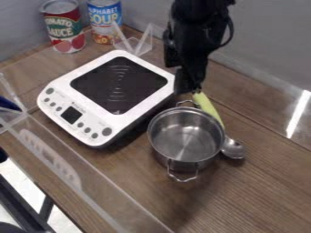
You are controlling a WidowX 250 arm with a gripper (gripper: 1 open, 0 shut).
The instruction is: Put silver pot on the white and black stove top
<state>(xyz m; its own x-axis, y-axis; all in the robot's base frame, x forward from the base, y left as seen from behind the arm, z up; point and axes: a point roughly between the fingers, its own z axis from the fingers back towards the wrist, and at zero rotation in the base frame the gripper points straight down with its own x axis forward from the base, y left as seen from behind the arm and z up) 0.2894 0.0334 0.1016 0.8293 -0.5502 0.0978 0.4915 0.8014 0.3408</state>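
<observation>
my jaws [191, 91] looked parted and had nothing in them, the silver pot [186, 138] sat on the bench [119, 175] beside the stove top [112, 95], so the whole grab-and-place was left lol

1. The shiny round metal pot [186, 138] is silver-grey, its inner wall streaked with paler and darker bands.
2. The flat square plastic stove top [107, 97] has a white body and a black square centre marked with fine, pale concentric rings; its buttons are dark.
3. The slim metal spoon [232, 148] is silver, with a yellow-green handle.
4. The cylindrical tomato sauce can [64, 25] is red and white, with silver metal at the top.
5. The cylindrical alphabet soup can [105, 20] is blue, with white lettering.
6. The flat wooden table [249, 196] is brown with darker grain streaks.
</observation>
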